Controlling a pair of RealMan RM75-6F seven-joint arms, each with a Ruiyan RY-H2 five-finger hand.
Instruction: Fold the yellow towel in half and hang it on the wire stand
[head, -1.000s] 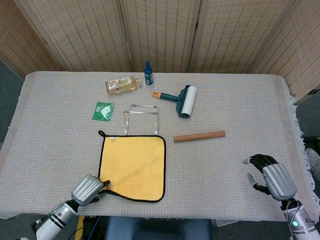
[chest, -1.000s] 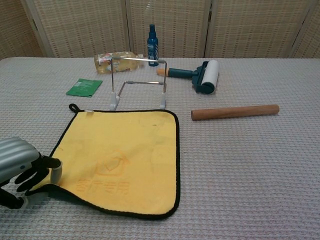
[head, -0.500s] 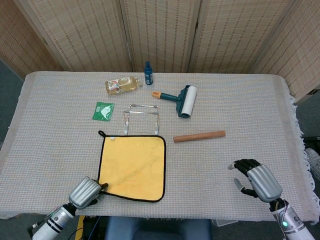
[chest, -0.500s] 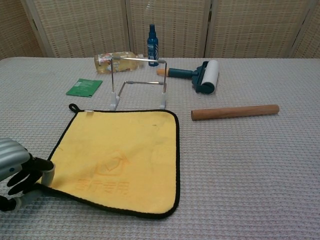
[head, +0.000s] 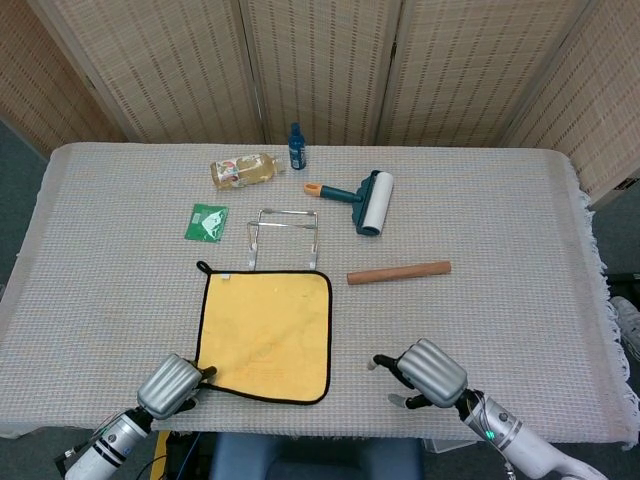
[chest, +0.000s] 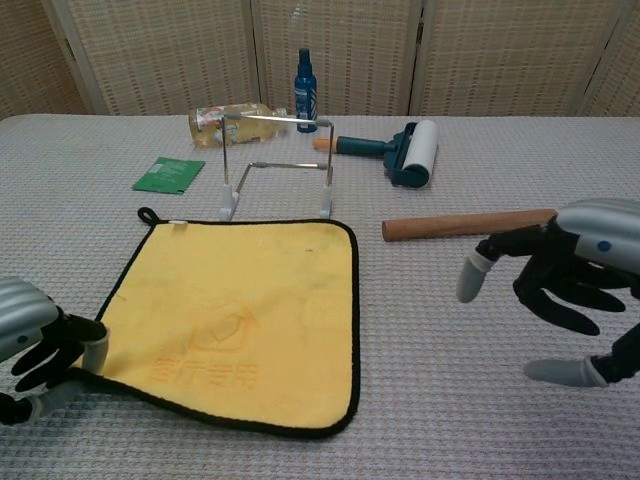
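The yellow towel (head: 265, 335) (chest: 240, 315), edged in black, lies spread flat on the table near the front. Just behind its far edge stands the wire stand (head: 285, 235) (chest: 275, 165), bare. My left hand (head: 172, 383) (chest: 35, 345) is at the towel's near left corner and pinches the edge there. My right hand (head: 432, 372) (chest: 565, 280) hovers to the right of the towel, fingers spread, holding nothing, a short gap from the towel's right edge.
A wooden rod (head: 398, 272) (chest: 470, 224) lies right of the stand. Further back are a lint roller (head: 365, 200) (chest: 405, 153), a blue spray bottle (head: 297, 147) (chest: 306, 78), a bottle lying on its side (head: 245, 170) (chest: 230, 122) and a green packet (head: 207, 221) (chest: 168, 174).
My right hand has swept left from the table's right edge to near the towel. The left hand has drawn back slightly, and the towel's near left corner now lies flatter.
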